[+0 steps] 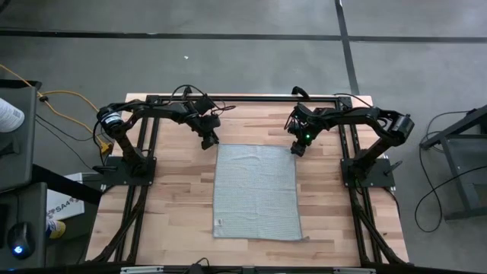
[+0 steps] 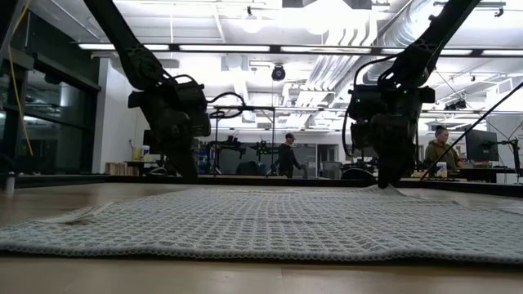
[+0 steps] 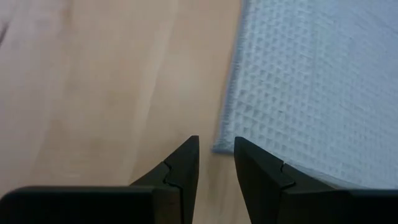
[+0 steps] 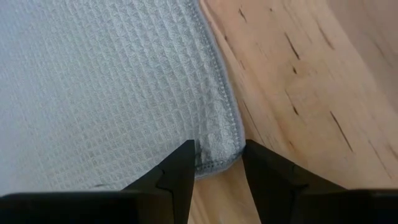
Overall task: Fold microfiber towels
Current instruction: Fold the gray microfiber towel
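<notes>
The light grey ribbed towel (image 1: 255,190) lies spread flat on the wooden table (image 1: 175,205), also seen in the low view (image 2: 278,220). My left gripper (image 1: 211,143) is low over the towel's far-left corner (image 3: 222,144), open by a narrow gap, with the corner just ahead of the gap (image 3: 216,152). My right gripper (image 1: 297,150) is low over the far-right corner (image 4: 221,158), open, with a finger on either side of that corner (image 4: 219,155). My left gripper points down at the far-left corner (image 3: 225,134); its fingertips (image 3: 249,155) are at the hem, and I cannot tell whether they touch it. My right gripper points down with its fingers (image 4: 180,165) on either side of the far-right corner (image 4: 214,149). That corner stands slightly raised (image 2: 400,193); touch cannot be told.
Black frame rails (image 1: 251,99) run along the table's far edge and down both sides by the arm bases. Bare wood lies left and right of the towel. People (image 2: 288,155) stand and sit in the room beyond the table.
</notes>
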Tool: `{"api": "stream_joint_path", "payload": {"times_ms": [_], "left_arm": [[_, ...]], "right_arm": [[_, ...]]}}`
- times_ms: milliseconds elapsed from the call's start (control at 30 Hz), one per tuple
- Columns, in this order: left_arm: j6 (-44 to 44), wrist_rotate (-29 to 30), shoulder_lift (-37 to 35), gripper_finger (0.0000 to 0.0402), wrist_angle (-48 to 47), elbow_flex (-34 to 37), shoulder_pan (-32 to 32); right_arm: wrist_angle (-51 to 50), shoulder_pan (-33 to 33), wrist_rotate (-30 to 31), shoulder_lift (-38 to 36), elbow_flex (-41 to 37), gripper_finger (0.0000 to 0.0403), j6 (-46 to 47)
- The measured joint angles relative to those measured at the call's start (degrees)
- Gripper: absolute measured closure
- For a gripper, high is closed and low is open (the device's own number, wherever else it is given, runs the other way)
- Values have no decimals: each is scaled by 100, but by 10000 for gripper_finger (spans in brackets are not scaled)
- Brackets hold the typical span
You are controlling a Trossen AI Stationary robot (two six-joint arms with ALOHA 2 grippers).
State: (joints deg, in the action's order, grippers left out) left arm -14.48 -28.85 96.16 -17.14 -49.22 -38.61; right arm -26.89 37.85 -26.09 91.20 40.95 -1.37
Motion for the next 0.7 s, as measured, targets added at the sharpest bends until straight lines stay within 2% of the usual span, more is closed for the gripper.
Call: {"api": "stream_joint_path", "payload": {"times_ms": [100, 333, 533, 700], "left_arm": [[128, 15, 0, 300, -93, -1, -2], [198, -383, 0, 300, -259, -1, 3], [591, -187, 0, 300, -184, -1, 18], [941, -59, 0, 300, -207, -13, 264]], "right_arm": [[14, 2, -47, 0, 0, 272, 2], [41, 2, -72, 0, 0, 272, 2], [61, 2, -89, 0, 0, 272, 2], [65, 2, -94, 0, 0, 272, 2]]}}
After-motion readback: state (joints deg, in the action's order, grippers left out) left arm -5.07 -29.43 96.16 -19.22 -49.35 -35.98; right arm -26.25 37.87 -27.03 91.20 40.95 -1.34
